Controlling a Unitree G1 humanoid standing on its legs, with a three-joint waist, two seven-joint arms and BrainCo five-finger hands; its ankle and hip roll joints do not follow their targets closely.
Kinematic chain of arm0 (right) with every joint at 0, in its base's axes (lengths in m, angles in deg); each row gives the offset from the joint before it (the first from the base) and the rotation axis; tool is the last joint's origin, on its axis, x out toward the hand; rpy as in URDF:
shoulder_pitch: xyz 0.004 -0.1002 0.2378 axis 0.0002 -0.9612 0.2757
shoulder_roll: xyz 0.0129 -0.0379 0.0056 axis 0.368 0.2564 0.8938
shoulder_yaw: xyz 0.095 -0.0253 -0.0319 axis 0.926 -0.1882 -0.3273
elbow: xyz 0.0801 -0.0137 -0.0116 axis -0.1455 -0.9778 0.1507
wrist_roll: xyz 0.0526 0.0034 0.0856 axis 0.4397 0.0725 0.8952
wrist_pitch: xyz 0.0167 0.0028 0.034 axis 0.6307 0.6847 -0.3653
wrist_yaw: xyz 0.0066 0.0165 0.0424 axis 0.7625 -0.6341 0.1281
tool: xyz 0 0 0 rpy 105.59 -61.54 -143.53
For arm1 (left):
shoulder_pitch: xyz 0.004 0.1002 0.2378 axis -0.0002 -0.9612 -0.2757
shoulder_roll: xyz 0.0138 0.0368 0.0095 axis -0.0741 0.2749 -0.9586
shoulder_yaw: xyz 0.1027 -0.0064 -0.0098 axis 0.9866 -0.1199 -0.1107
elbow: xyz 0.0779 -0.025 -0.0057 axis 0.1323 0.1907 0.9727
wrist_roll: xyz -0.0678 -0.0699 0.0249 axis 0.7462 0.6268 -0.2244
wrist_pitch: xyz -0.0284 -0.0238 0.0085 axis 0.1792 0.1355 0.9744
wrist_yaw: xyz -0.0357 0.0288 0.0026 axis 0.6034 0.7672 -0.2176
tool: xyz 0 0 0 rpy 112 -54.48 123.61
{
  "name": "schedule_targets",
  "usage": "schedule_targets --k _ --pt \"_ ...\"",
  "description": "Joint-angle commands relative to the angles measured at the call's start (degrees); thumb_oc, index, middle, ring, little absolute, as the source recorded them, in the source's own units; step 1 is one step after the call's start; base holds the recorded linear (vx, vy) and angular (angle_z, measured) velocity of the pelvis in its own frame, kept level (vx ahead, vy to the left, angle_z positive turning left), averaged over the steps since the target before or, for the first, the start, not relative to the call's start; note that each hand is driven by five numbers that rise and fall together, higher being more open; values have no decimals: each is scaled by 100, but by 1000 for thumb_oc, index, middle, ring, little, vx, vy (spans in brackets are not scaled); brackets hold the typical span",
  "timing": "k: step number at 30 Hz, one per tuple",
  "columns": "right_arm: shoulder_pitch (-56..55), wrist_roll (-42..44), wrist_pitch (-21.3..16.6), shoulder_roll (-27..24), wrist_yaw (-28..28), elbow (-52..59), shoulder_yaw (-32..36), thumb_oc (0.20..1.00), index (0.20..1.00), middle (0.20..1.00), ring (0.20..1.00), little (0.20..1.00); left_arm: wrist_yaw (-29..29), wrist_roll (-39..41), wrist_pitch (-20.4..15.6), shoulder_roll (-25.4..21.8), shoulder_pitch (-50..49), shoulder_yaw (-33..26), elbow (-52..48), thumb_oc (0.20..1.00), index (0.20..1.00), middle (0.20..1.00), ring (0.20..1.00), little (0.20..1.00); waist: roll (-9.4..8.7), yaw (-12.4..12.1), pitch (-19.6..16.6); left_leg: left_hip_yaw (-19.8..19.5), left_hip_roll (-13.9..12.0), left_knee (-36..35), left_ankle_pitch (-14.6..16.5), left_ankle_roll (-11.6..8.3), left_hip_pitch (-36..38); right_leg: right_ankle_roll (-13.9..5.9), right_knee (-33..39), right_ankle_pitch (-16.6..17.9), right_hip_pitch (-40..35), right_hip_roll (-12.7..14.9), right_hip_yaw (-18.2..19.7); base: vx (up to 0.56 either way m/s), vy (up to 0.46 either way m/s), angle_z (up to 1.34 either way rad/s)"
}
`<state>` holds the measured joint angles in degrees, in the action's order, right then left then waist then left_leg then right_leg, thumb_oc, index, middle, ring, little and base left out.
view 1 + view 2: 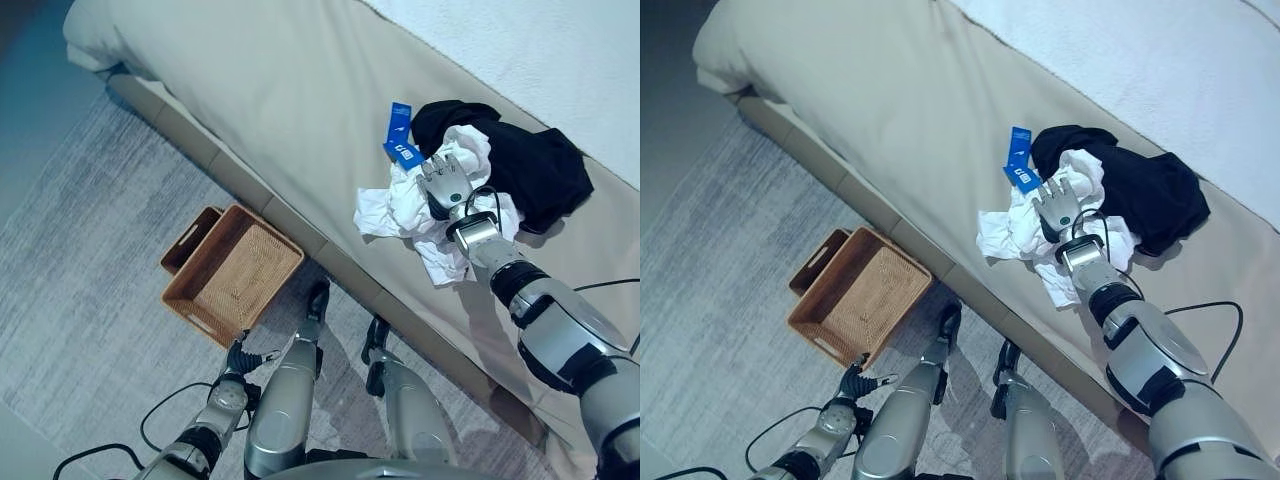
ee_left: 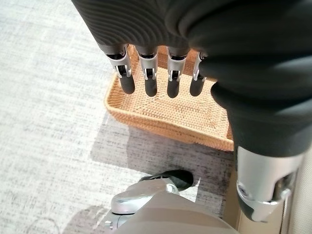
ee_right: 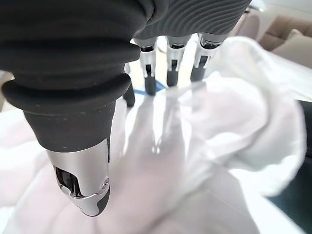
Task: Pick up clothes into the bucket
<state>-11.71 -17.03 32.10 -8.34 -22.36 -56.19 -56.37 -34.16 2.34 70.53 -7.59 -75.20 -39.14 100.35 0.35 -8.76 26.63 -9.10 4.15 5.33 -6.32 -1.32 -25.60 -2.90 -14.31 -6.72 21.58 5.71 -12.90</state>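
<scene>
Low at the near left, the left hand (image 1: 240,358) hangs over the grey carpet (image 1: 90,260) with its fingers (image 2: 148,80) straight and loose, holding nothing; its wrist view looks past them into the woven basket (image 1: 232,272). That basket sits on the carpet just beside the bed's base, with a smaller brown tray (image 1: 188,240) tucked against its far-left side. Both containers show bare bottoms, with no clothes in them yet.

Carpet lies open to the left of the basket and in front of it. The bed edge (image 1: 300,235) runs on a diagonal from the upper left toward the lower right, and the beige sheet (image 1: 260,90) to the left of the clothes is bare and smooth. A white blanket (image 1: 540,60) covers the far right corner.

On the sheet near the bed edge lies one crumpled white garment (image 1: 395,210), touching one black garment (image 1: 535,165) on its right. A small blue tag lies at the white garment's far side. Right of centre, the right hand (image 1: 1058,206) rests flat on top of the white garment, fingers (image 3: 170,73) spread and extended, pressing onto the cloth without curling round it.
</scene>
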Motion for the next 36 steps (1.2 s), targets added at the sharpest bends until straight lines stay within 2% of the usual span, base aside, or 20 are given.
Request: schedule_targets --k 1,2,3,4,5,9,13,14,17,19,20,21,22,23,25,28,32,33,35,36 --pt "398 841 81 35 301 5 338 1000 1000 1000 1000 1000 153 246 -54 121 88 59 -141 1000 1000 1000 1000 1000 -26 -57 132 -254 316 728 499 163 -225 -180 -200 388 148 354 146 -20 -5 18" --pt "400 842 80 36 303 2 337 1000 1000 1000 1000 1000 153 247 -54 121 89 59 -140 1000 1000 1000 1000 1000 -27 -56 130 -254 316 730 500 163 -229 -180 -204 386 152 355 147 -18 -26 17" --pt "473 1286 -22 202 328 -93 536 627 627 627 627 627 173 289 -48 144 171 116 -162 1000 1000 1000 1000 1000 -6 -77 187 -279 323 767 483 160 -317 -168 -274 362 237 372 98 -10 -17 10" --pt "474 1287 -23 203 329 -95 535 501 501 501 501 501 173 289 -48 143 171 115 -161 1000 1000 1000 1000 1000 -7 -76 186 -279 323 768 483 160 -319 -168 -276 361 239 373 98 -7 -15 8" --pt "505 1552 -57 281 344 -118 665 200 200 200 200 200 186 313 -40 147 186 118 -188 1000 1000 1000 1000 1000 3 -80 198 -294 325 753 473 157 -331 -164 -283 355 256 370 91 6 -3 4" --pt "602 2143 -203 503 399 -130 899 200 200 200 200 200 205 338 -9 166 225 118 -216 1000 1000 1000 1000 1000 6 -79 258 -286 301 732 457 140 -330 -147 -309 325 274 359 71 14 0 5" --pt "694 2445 -298 429 524 218 1076 200 200 200 200 200 235 336 -18 133 162 77 -283 1000 1000 1000 1000 1000 -19 -22 269 -241 288 782 507 141 -274 -139 -302 325 238 342 120 0 0 0" --pt "681 2614 -354 246 632 713 1214 200 200 200 200 200 246 309 -3 110 123 -1 -278 1000 1000 1000 1000 1000 -64 40 257 -199 267 806 534 142 -239 -134 -299 324 218 323 166 0 0 0" --pt "648 2777 -411 -31 786 1147 1414 200 200 200 200 200 252 259 -9 66 57 -53 -393 1000 1000 1000 1000 1000 -93 80 233 -155 240 808 563 137 -175 -133 -269 328 175 309 195 4 14 -7" --pt "536 3002 -536 -608 960 1846 1809 200 200 200 200 200 237 161 -68 -87 -11 -144 -718 1000 1000 1000 1000 1000 -154 185 142 -92 204 799 610 130 -53 -133 -212 331 92 280 261 9 15 -9" --pt "528 3000 -533 -611 957 1853 1816 200 200 200 200 200 237 162 -65 -90 -13 -140 -722 1000 1000 1000 1000 1000 -155 178 143 -89 203 799 611 130 -49 -133 -212 331 89 279 264 13 21 -6" --pt "445 3140 -604 -982 1126 2228 2139 200 200 200 200 200 193 125 -154 -243 -23 -195 -1109 1000 1000 1000 1000 1000 -190 253 62 -47 182 788 648 127 56 -138 -150 341 -9 262 309 7 15 -4" --pt "435 3138 -601 -984 1123 2236 2147 200 200 200 200 200 192 125 -152 -246 -26 -191 -1112 1000 1000 1000 1000 1000 -192 247 64 -45 181 786 649 127 62 -138 -148 341 -14 261 311 19 26 -17" --pt "327 3319 -687 -1355 1264 2584 2530 200 200 200 200 200 169 64 -258 -504 10 -250 -1781 1000 1000 1000 1000 1000 -221 327 -55 10 155 762 688 128 182 -148 -94 367 -114 238 359 15 23 -20" --pt "274 3387 -722 -1488 1251 2723 2658 200 200 200 200 200 117 123 -286 -593 8 -296 -2004 1000 1000 1000 1000 1000 -236 348 -114 46 142 721 672 133 252 -154 -37 416 -166 221 395 5 23 -16" --pt "106 3669 -806 -1939 1194 3148 3109 200 200 200 200 200 -73 475 -464 -1004 60 -612 -3256 1000 1000 1000 1000 1000 -306 485 -387 177 74 616 768 141 622 -174 159 435 -500 155 525 35 13 -26" --pt "33 3856 -884 -2072 1073 3463 3309 200 200 200 200 200 -213 803 -547 -1250 172 -841 -3991 1000 1000 1000 1000 1000 -379 618 -644 354 21 492 790 156 987 -202 379 534 -783 65 673 81 20 -35" --pt "4 4010 -966 -2088 924 3599 3362 200 200 200 200 200 -318 939 -570 -1381 333 -931 -4406 1000 1000 1000 1000 1000 -439 702 -845 487 -16 428 873 161 1265 -217 532 548 -1011 -15 783 47 2 -38" --pt "-53 4046 -992 -2105 854 3760 3394 200 200 200 200 200 -354 1002 -538 -1430 403 -961 -4608 1000 1000 1000 1000 1000 -465 735 -938 545 -25 373 859 165 1377 -227 638 604 -1110 -45 851 97 4 -55" --pt "-102 4172 -1103 -2066 660 4005 3396 200 200 200 200 200 -484 1087 -533 -1565 516 -988 -4951 1000 1000 1000 1000 1000 -478 827 -1144 681 -62 310 952 181 1620 -260 753 620 -1274 -113 959 95 9 -51"
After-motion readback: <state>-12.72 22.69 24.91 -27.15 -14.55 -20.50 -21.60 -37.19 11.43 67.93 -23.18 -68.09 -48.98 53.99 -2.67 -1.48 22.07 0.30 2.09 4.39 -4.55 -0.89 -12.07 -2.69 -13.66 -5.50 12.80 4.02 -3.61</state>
